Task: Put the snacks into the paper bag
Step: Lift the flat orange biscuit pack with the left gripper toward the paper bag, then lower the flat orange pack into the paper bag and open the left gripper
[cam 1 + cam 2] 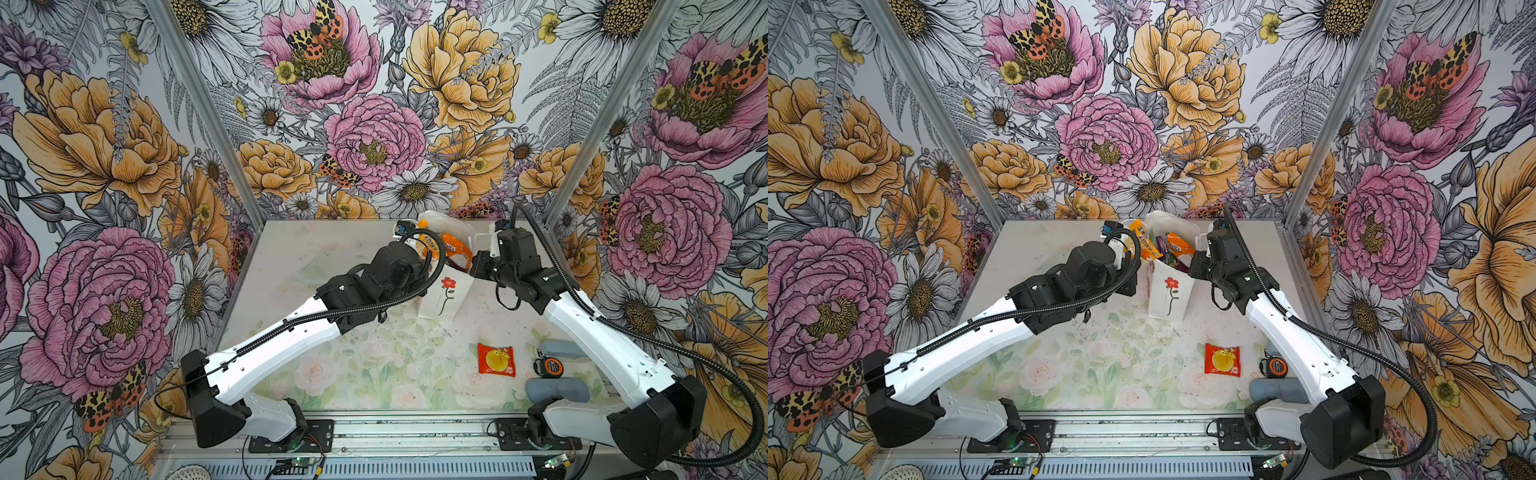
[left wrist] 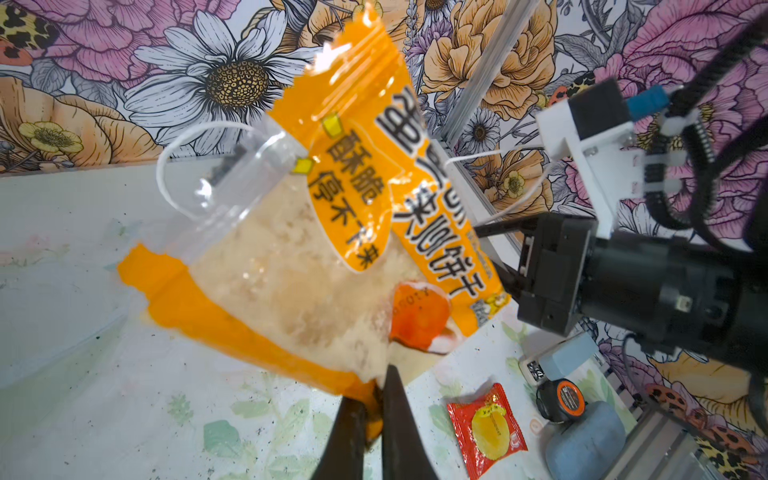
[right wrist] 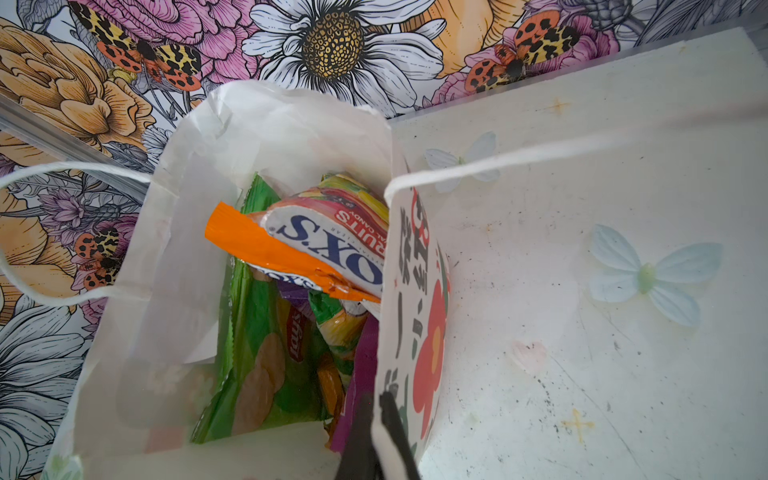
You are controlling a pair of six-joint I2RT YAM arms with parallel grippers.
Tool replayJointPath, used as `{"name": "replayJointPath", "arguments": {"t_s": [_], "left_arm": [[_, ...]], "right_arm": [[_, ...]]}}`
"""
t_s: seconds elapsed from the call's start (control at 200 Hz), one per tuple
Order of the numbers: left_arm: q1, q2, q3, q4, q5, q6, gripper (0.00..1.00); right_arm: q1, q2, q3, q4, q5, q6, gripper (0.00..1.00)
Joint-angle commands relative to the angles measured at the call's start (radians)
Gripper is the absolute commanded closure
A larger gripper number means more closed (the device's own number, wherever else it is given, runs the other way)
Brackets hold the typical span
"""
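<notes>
Left gripper (image 2: 375,388): we see it pinching a glossy orange-clear packet (image 2: 286,266).
Right gripper (image 3: 376,401): nipping the white paper bag (image 3: 158,257).

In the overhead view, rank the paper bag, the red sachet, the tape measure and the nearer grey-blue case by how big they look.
1. paper bag, clearly the largest.
2. red sachet and grey-blue case: they look about alike, and the case is partly hidden, so they are unranked.
3. tape measure, the smallest.

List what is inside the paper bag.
Inside the paper bag, the right wrist view shows an orange Fox's packet on top, a green Lay's packet below it and a purple packet by the front wall. Anything deeper is covered.
</notes>
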Motion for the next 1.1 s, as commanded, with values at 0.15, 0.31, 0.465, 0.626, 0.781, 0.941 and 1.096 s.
{"name": "replayJointPath", "arguments": {"t_s": [0.15, 0.31, 0.465, 0.626, 0.781, 0.941, 1.096], "left_arm": [[0.067, 0.119, 0.171, -0.049, 0.098, 0.052, 1.0], [0.105, 0.206, 0.273, -0.093, 0.163, 0.054, 1.0], [0.125, 0.262, 0.328, -0.117, 0.194, 0.044, 1.0], [0.135, 0.308, 0.373, -0.136, 0.221, 0.037, 1.0], [0.135, 0.369, 0.433, -0.185, 0.228, 0.037, 1.0], [0.135, 0.404, 0.473, -0.206, 0.245, 0.033, 1.0], [0.136, 0.469, 0.519, -0.239, 0.245, 0.038, 1.0]], "right_arm": [[0.006, -0.022, 0.019, 0.053, -0.012, -0.006, 1.0], [0.007, -0.031, 0.019, 0.053, -0.007, -0.004, 1.0], [0.007, -0.033, 0.018, 0.053, -0.008, -0.004, 1.0], [0.006, -0.03, 0.021, 0.053, -0.012, -0.003, 1.0], [0.006, -0.034, 0.018, 0.052, -0.011, -0.004, 1.0], [0.006, -0.034, 0.015, 0.052, -0.011, -0.004, 1.0], [0.006, -0.033, 0.015, 0.052, -0.014, -0.005, 1.0]]}}
